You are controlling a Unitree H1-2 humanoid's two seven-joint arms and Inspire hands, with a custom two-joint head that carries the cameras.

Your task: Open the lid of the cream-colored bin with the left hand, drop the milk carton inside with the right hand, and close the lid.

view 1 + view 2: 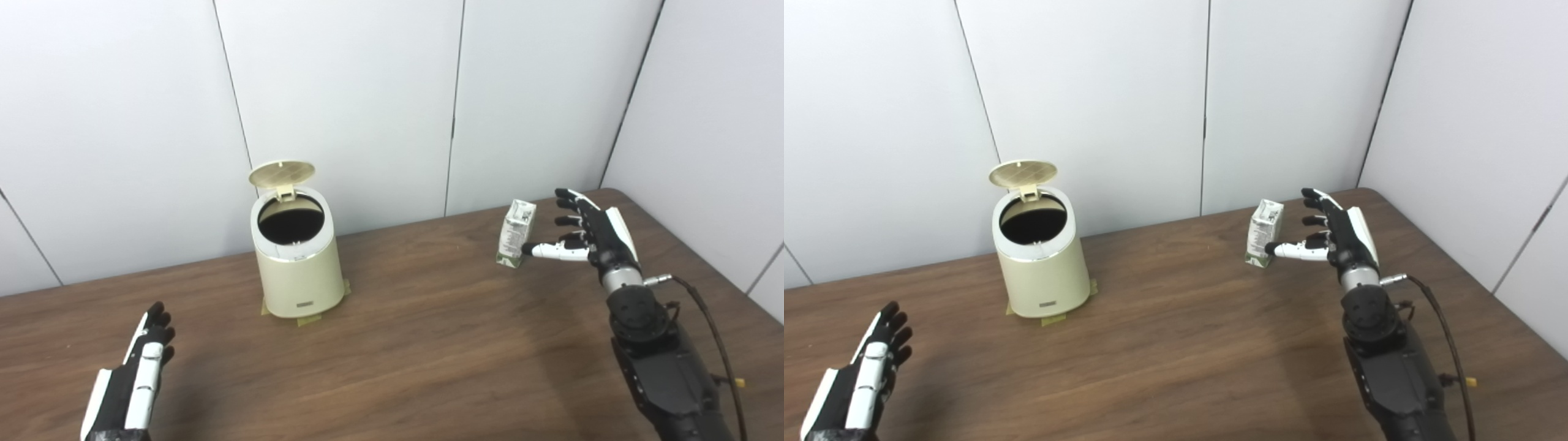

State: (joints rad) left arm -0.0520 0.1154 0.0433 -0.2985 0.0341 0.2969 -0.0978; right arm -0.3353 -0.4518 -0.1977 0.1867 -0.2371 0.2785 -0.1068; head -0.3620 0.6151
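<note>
The cream-colored bin (298, 263) stands on the brown table left of centre. Its round lid (282, 174) is tipped up at the back, and the dark inside shows. A small white and green milk carton (516, 233) stands upright at the back right. My right hand (591, 231) is open just to the right of the carton, its thumb tip at the carton's lower edge and the fingers spread, not closed on it. At the front left, far from the bin, my left hand (138, 373) is held open above the table, holding nothing.
Bits of tape (309, 320) show under the bin's base. White wall panels (367, 92) rise close behind the table. The table's right edge (704, 257) runs near my right arm, where a black cable (713, 331) loops out.
</note>
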